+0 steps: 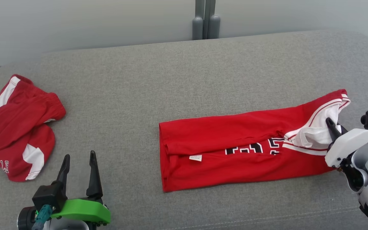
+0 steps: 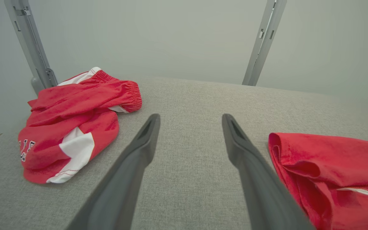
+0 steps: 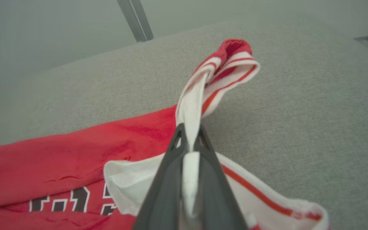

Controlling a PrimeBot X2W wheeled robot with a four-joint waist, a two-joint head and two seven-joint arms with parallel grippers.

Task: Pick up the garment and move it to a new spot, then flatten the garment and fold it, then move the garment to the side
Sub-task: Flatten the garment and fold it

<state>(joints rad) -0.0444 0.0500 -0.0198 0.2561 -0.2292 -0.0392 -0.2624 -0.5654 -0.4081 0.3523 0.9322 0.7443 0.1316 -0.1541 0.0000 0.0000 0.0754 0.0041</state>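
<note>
The garment (image 1: 235, 150) is a red jersey with black numbers and white trim, lying folded lengthwise on the right half of the grey surface. My right gripper (image 1: 331, 126) is shut on the white trim at the jersey's right end. In the right wrist view the fingers (image 3: 171, 166) pinch a strip of white fabric (image 3: 192, 111) that rises between them. My left gripper (image 1: 79, 159) stands open at the lower left, to the left of the jersey, with nothing between its fingers. In the left wrist view the jersey's left edge (image 2: 299, 159) lies just right of the right finger.
A second red and white garment (image 1: 21, 127) lies crumpled at the far left of the grey cushion (image 1: 171, 89). Grey uprights (image 1: 205, 22) stand behind the cushion's back edge. A stitched seam in the cushion runs in front of the jersey.
</note>
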